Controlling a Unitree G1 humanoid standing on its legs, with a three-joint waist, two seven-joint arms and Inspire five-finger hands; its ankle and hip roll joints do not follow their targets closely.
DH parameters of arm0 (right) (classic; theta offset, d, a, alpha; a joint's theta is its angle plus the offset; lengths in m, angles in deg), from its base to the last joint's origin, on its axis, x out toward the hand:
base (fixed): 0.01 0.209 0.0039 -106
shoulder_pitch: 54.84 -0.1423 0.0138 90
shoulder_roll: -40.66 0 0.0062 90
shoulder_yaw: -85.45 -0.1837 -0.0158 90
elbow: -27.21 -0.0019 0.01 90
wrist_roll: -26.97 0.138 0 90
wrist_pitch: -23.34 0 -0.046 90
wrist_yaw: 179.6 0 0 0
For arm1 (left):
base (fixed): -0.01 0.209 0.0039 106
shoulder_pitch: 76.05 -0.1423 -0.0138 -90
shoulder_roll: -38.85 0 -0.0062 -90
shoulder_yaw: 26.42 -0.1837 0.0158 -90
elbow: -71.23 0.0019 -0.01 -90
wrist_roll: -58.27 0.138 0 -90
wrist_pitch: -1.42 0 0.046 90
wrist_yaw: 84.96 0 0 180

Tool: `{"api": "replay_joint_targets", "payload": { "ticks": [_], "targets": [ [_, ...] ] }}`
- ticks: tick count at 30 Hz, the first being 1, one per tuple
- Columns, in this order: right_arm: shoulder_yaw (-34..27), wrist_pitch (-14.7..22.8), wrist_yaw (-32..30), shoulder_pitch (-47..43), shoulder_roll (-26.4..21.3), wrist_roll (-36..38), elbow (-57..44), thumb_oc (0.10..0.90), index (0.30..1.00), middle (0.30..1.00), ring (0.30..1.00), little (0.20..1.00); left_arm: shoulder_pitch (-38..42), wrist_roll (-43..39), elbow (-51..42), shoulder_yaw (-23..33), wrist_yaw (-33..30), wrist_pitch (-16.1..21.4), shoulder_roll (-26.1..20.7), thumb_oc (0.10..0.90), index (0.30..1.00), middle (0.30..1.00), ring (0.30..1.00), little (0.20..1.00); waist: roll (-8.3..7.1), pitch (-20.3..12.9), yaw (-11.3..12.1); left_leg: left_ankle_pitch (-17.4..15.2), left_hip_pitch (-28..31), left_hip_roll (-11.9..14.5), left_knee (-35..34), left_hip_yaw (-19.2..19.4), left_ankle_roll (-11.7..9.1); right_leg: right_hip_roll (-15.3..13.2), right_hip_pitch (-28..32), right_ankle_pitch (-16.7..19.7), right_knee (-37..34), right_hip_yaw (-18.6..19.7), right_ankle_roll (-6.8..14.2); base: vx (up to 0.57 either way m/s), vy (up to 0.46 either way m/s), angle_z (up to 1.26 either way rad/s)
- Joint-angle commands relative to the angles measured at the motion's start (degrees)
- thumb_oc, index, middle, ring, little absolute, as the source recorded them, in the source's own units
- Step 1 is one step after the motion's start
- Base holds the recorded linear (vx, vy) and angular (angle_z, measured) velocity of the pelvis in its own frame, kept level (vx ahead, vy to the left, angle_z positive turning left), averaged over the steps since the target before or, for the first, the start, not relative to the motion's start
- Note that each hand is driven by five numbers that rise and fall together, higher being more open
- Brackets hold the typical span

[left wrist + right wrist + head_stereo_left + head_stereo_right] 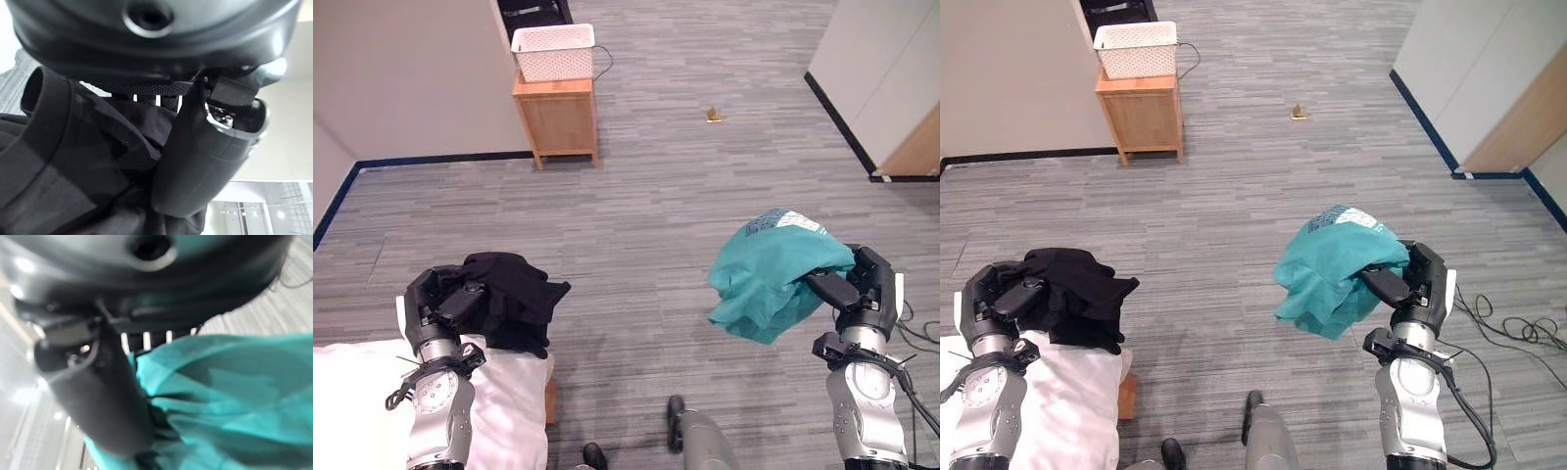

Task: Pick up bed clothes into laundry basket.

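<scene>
Standing well apart at eleven o'clock, the white lattice plastic laundry basket [554, 51] sat atop a small wooden cabinet [558, 119]. The left hand [440, 302], fingers curled on a crumpled black garment [514, 299], was nearer it than the right hand [858, 286], fingers pinching a bunched teal cotton shirt [771, 274].

Both eye views look steeply down from the robot's head onto grey floor [646, 196], facing a wooden cabinet [558, 117] with a white basket [554, 51] in the upper left of the frame. The two share nearly the whole scene, the right eye view showing more wall at the right. Each wrist view sits very close behind its own robot hand: the left robot hand [210, 147] against black cloth [73, 166], the right robot hand [98, 382] against teal cloth [234, 391].
</scene>
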Motion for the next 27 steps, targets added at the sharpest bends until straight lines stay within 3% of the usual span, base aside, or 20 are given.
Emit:
{"api": "replay_joint_targets", "payload": {
  "ticks": [1, 2, 3, 4, 5, 6, 7, 8, 10, 11, 13, 15, 16, 18, 19, 21, 23, 24, 25, 27],
  "targets": [
    [-4.04, 6.39, -0.56, -3.65, -4.47, -0.25, -6.53, 0.4, 0.3, 0.3, 0.3, 0.3, 6.19, 0.3, -8.27, 1.47, 0.88, 9.2, -7.71, 0.4, 0.3, 0.3, 0.3, 0.3, -0.41, -4.41, -3.28, -5.84, 8.66, 2.14, 0.58, -4.43, -3.64, 2.4, 3.74, 8.21, -7.53, 0.58, 1.41, 0.25, -0.212, 0.32],
    [-4.35, 6.42, 0.04, -3.14, -4.35, 0.56, -6.96, 0.4, 0.3, 0.3, 0.3, 0.3, 6.43, 0.28, -8.08, 1.75, 1.15, 9.33, -7.83, 0.4, 0.3, 0.3, 0.3, 0.3, -0.76, -4.97, -3.16, -5.55, 8.84, 2.85, 2.21, -4.72, -4.24, 2.83, 4.71, 8.2, -7.71, 0.67, 1.13, 0.48, -0.469, 0.33],
    [-4.06, 7.24, 0.49, -2.95, -4.65, 0.93, -7.55, 0.4, 0.3, 0.3, 0.3, 0.3, 5.86, 0.45, -8.66, 2.38, 1.99, 9.93, -7.48, 0.4, 0.3, 0.3, 0.3, 0.3, -0.56, -5.22, -3.04, -1.98, 8.09, 6.15, 10.76, -6.15, -6.22, 5.13, 6.72, 7.26, -6.15, 0.56, -0.44, 0.33, -0.385, 0.25],
    [-4.02, 7.29, 0.5, -3.03, -4.73, 0.97, -7.47, 0.4, 0.3, 0.3, 0.3, 0.3, 5.85, 0.43, -8.67, 2.45, 2.04, 9.96, -7.44, 0.4, 0.3, 0.3, 0.3, 0.3, -0.6, -5.21, -3.2, -1.81, 7.74, 6.27, 11.08, -6.33, -6.41, 5.16, 6.61, 7.5, -6.17, 0.44, -0.7, 0.31, -0.394, 0.25],
    [-4.07, 7.29, 0.64, -2.74, -5.05, 1.06, -7.61, 0.4, 0.3, 0.3, 0.3, 0.3, 5.59, -0.23, -8.57, 2.36, 2.04, 10.05, -6.8, 0.4, 0.3, 0.3, 0.3, 0.3, -0.65, -4.95, -2.77, 2.6, 4.92, 8.21, 18.15, -7.08, -6.51, 6.19, 8.35, 6.25, -5.64, 0.53, -2.08, 0.29, -0.498, 0.25],
    [-3.62, 7.61, 0.13, -2.97, -6.01, 2.35, -7.36, 0.4, 0.3, 0.3, 0.3, 0.3, 5.32, -3.1, -8.47, 2.17, 2.21, 10.12, -4.96, 0.4, 0.3, 0.3, 0.3, 0.3, -2.58, -4.48, -1.43, 11.11, -3.16, 9.63, 34.81, -10.44, -6.13, 7.7, 12.5, 3.69, -5.33, 0.11, -6.48, 0.28, -0.489, 0.15],
    [-3.69, 7.65, 0.13, -2.99, -6.03, 2.42, -7.28, 0.4, 0.3, 0.3, 0.3, 0.3, 5.33, -3.2, -8.51, 2.12, 2.25, 10.11, -5.0, 0.4, 0.3, 0.3, 0.3, 0.3, -2.54, -4.31, -1.68, 10.92, -4.03, 9.87, 36.13, -11.08, -6.28, 7.79, 12.49, 3.67, -5.29, -0.22, -6.68, 0.28, -0.577, 0.19],
    [-3.72, 7.71, -0.01, -3.07, -6.71, 2.62, -7.51, 0.4, 0.3, 0.3, 0.3, 0.3, 5.54, -4.3, -8.41, 1.73, 2.29, 9.99, -4.52, 0.4, 0.3, 0.3, 0.3, 0.3, -3.68, -3.3, -1.25, 12.13, -8.12, 12.26, 44.18, -10.27, -6.34, 8.09, 14.72, 2.05, -4.93, -1.33, -8.62, 0.14, -0.343, 0.08],
    [-4.47, 7.06, -0.88, -2.72, -8.58, 2.71, -6.62, 0.4, 0.3, 0.3, 0.3, 0.3, 4.96, -5.32, -7.85, 0.06, 3.67, 9.28, -3.81, 0.4, 0.3, 0.3, 0.3, 0.3, -5.29, -1.78, 0.82, 8.88, -16.17, 11.31, 53.19, -9.48, -6.22, 9.08, 19.31, -1.51, -4.6, -0.77, -11.17, 0.33, -0.418, 0.23],
    [-4.55, 7.05, -0.87, -2.71, -8.6, 2.74, -6.62, 0.4, 0.3, 0.3, 0.3, 0.3, 5.01, -5.32, -7.86, 0.01, 3.69, 9.27, -3.8, 0.4, 0.3, 0.3, 0.3, 0.3, -5.3, -1.81, 0.83, 8.99, -16.43, 11.26, 53.3, -9.43, -6.01, 8.99, 19.14, -1.35, -4.61, -0.8, -11.17, 0.44, -0.301, 0.15],
    [-5.36, 6.56, -0.55, -2.2, -8.62, 3.39, -6.56, 0.4, 0.3, 0.3, 0.3, 0.3, 4.56, -8.08, -5.55, -1.87, 4.79, 8.4, -1.65, 0.4, 0.3, 0.3, 0.3, 0.3, -5.54, -2.06, 2.42, 6.11, -22.65, 7.39, 49.35, -7.63, -5.56, 9.01, 22.89, -2.89, -4.97, -1.35, -10.98, 0.5, -0.177, -0.1],
    [-6.6, 6.54, -1.41, -1.42, -7.99, 3.33, -5.88, 0.4, 0.3, 0.3, 0.3, 0.3, 4.44, -9.24, -3.12, -3.33, 5.18, 7.9, -0.48, 0.4, 0.3, 0.3, 0.3, 0.3, -4.77, -3.09, 3.62, 8.41, -26.54, 7.94, 37.53, -5.01, -5.74, 9.73, 26.09, -4.72, -5.7, -1.76, -10.49, 0.48, -0.078, -0.01],
    [-6.67, 6.58, -1.44, -1.34, -8.06, 3.33, -5.84, 0.4, 0.3, 0.3, 0.3, 0.3, 4.5, -9.28, -2.95, -3.46, 5.23, 7.98, -0.46, 0.4, 0.3, 0.3, 0.3, 0.3, -5.0, -3.26, 3.75, 8.77, -26.16, 7.56, 36.69, -4.75, -5.79, 9.42, 26.07, -4.67, -5.83, -1.71, -10.48, 0.35, 0.003, -0.05],
    [-5.49, 6.94, -1.95, -1.92, -7.46, 3.25, -4.65, 0.4, 0.3, 0.3, 0.3, 0.3, 4.34, -9.15, -2.02, -3.54, 4.73, 7.78, 0.5, 0.4, 0.3, 0.3, 0.3, 0.3, -3.53, -4.37, 5.53, 13.1, -25.46, 8.05, 16.13, -3.86, -6.76, 10.57, 29.11, -7.49, -6.22, -1.75, -9.33, 0.63, 0.067, -0.42],
    [-5.22, 6.94, -1.71, -2.13, -7.33, 3.21, -4.61, 0.4, 0.3, 0.3, 0.3, 0.3, 4.18, -8.94, -1.81, -3.34, 4.68, 7.68, 0.57, 0.4, 0.3, 0.3, 0.3, 0.3, -3.14, -4.91, 5.71, 13.75, -23.81, 8.19, 10.71, -3.29, -6.47, 10.82, 30.02, -8.31, -6.07, -1.99, -8.92, 0.68, 0.091, -0.48],
    [-4.09, 6.8, -1.37, -2.6, -7.67, 2.81, -4.26, 0.4, 0.3, 0.3, 0.3, 0.3, 3.91, -8.22, -1.72, -2.64, 4.17, 7.8, 0.83, 0.4, 0.3, 0.3, 0.3, 0.3, -2.65, -5.96, 6.19, 15.0, -20.82, 7.94, 3.58, -1.17, -5.91, 10.9, 32.54, -10.34, -5.31, -2.28, -8.09, 0.56, 0.034, -0.25],
    [-3.18, 6.38, -0.77, -2.68, -7.45, 3.12, -3.98, 0.4, 0.3, 0.3, 0.3, 0.3, 3.53, -7.88, -2.03, -1.6, 3.69, 8.15, 0.46, 0.4, 0.3, 0.3, 0.3, 0.3, -2.65, -7.3, 6.33, 15.98, -19.28, 9.23, 4.41, 3.88, -5.77, 10.13, 35.36, -12.11, -4.32, -2.71, -7.33, 0.72, 0.049, -0.27],
    [-2.29, 6.1, -0.11, -2.7, -6.83, 2.72, -4.49, 0.4, 0.3, 0.3, 0.3, 0.3, 3.36, -7.89, -2.82, -0.7, 3.49, 8.54, -0.14, 0.4, 0.3, 0.3, 0.3, 0.3, -3.21, -8.81, 6.2, 14.76, -17.55, 8.23, 5.49, 7.77, -4.24, 7.77, 36.17, -11.51, 0.49, -3.93, -5.48, 0.9, 0.123, -0.37],
    [-1.81, 5.33, 0.16, -3.21, -7.36, 1.04, -4.22, 0.4, 0.3, 0.3, 0.3, 0.3, 2.76, -7.05, -3.1, -0.48, 3.54, 8.51, -0.54, 0.4, 0.3, 0.3, 0.3, 0.3, -4.23, -9.32, 7.31, 11.34, -17.6, 6.46, 7.46, 6.7, -3.5, 5.4, 35.6, -10.16, 4.85, -4.02, -3.96, 0.87, 0.18, -0.38],
    [-1.15, 4.48, -0.13, -3.21, -7.07, -0.11, -3.16, 0.4, 0.3, 0.3, 0.3, 0.3, 3.88, -6.22, -2.7, -1.17, 2.66, 8.04, -0.87, 0.4, 0.3, 0.3, 0.3, 0.3, -5.39, -8.97, 7.94, 6.64, -16.25, 1.96, 9.61, 5.73, 0.42, 0.73, 29.95, 6.68, 22.76, -3.01, 1.25, 0.57, 0.221, -0.25]
  ]
}}
